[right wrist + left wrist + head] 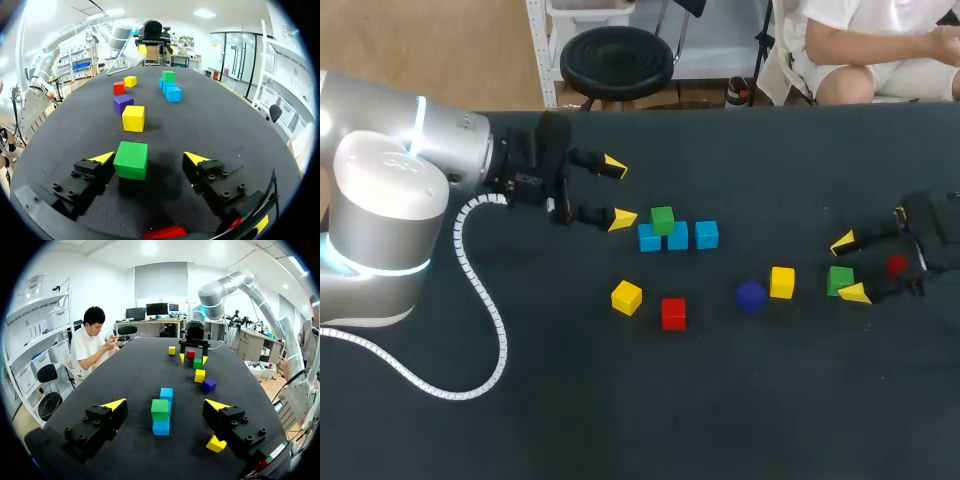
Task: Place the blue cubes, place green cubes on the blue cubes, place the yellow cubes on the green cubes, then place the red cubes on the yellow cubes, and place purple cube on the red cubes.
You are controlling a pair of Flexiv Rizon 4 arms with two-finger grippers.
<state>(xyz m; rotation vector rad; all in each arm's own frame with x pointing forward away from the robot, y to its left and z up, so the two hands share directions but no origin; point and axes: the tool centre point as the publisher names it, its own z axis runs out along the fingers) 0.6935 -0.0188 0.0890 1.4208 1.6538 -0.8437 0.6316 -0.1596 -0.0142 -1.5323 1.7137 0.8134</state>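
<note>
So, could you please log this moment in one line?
green cube on blue cubes | right jaws open around second green cube | left jaws open

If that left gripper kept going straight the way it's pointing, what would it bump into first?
Probably the nearest blue cube with the green cube on top: in the left wrist view they sit straight ahead of the left gripper. How high the gripper rides is unclear, so I can't say which it touches first.

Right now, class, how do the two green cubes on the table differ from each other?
The stacked green cube rests on the blue cubes; the loose green cube sits on the table. The stacked one stands ahead of the left arm's jaws, outside them; the loose one lies between the right arm's open jaws. Both look alike in colour and size.
</note>
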